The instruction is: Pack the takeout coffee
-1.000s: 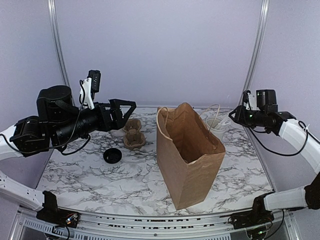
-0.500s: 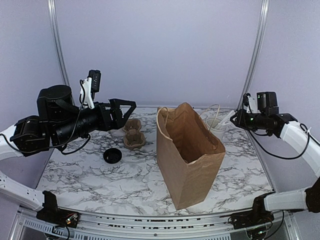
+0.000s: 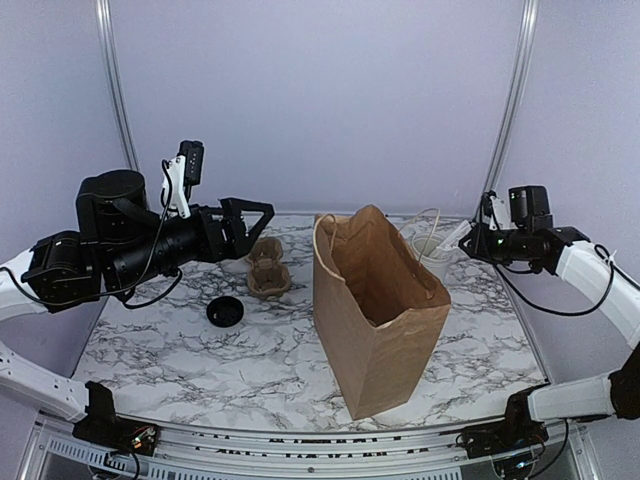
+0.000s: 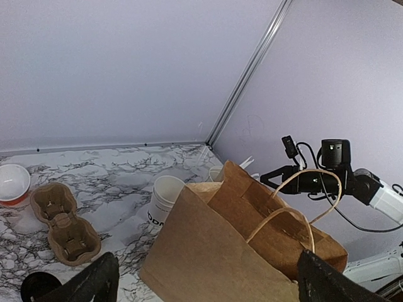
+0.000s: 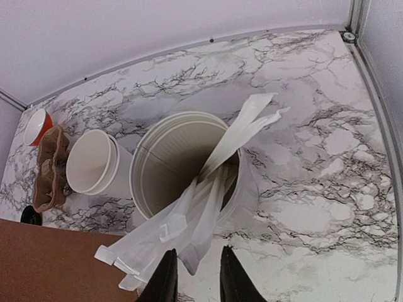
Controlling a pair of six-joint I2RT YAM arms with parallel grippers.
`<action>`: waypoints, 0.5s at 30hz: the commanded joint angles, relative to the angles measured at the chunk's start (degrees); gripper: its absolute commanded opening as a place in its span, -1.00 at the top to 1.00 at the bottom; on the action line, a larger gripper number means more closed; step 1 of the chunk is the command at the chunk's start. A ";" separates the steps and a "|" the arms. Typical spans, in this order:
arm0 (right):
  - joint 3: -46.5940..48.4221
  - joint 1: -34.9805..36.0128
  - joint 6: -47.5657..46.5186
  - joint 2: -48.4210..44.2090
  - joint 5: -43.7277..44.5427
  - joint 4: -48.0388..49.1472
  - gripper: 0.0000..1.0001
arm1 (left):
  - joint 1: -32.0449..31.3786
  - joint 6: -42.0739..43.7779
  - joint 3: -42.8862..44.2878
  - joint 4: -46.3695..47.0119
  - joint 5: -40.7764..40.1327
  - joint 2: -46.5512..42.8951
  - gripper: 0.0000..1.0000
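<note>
Marble tabletop (image 3: pixel 250 350), seen from above, carries an upright, open brown paper bag (image 3: pixel 375 300) at its middle. Left of the bag lies a round black lid (image 3: pixel 225 311); I cannot tell whether a cup sits under it. A cardboard cup carrier (image 3: pixel 268 270) lies behind the lid. The left gripper (image 3: pixel 258 225) hangs in the air above the carrier, spread wide and holding nothing. The right gripper (image 3: pixel 462 237) reaches to the frosted tumbler (image 3: pixel 435 252) behind the bag.

The left wrist view shows its fingers (image 4: pixel 94 280) far apart, a lidless white cup (image 4: pixel 165 198) behind the bag, and a small red cup (image 4: pixel 12 184).

The right wrist view looks down into the tumbler, with white wrapped sticks (image 5: pixel 239 135) leaning out of it. Its fingers (image 5: pixel 165 277) stand narrow around one stick's end; I cannot tell whether they pinch it.
</note>
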 commanded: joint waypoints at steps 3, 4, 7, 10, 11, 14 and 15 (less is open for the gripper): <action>0.05 -0.50 -1.21 1.82 0.59 0.65 0.57 | 0.53 -0.44 0.31 -0.19 1.03 0.81 -0.98; 0.17 -0.45 -1.36 2.15 0.86 0.97 0.58 | 0.53 -0.45 0.32 -0.19 1.13 0.90 -0.99; 0.36 -0.52 -1.73 2.94 2.11 1.93 0.59 | 0.61 -0.50 0.36 -0.19 1.34 0.97 -0.98; 0.62 -0.50 -2.09 4.06 2.22 2.89 0.62 | 0.71 -0.53 0.40 -0.19 1.39 0.98 -0.98; 0.61 -0.50 -2.23 4.29 2.22 3.30 0.63 | 0.71 -0.55 0.33 -0.19 1.36 1.00 -0.98; 0.49 -0.50 -2.54 4.72 2.54 4.55 0.64 | 0.80 -0.62 0.31 -0.24 1.48 1.04 -0.99; 0.56 -0.52 -2.67 4.97 2.76 4.86 0.65 | 0.80 -0.64 0.32 -0.19 1.49 1.08 -0.98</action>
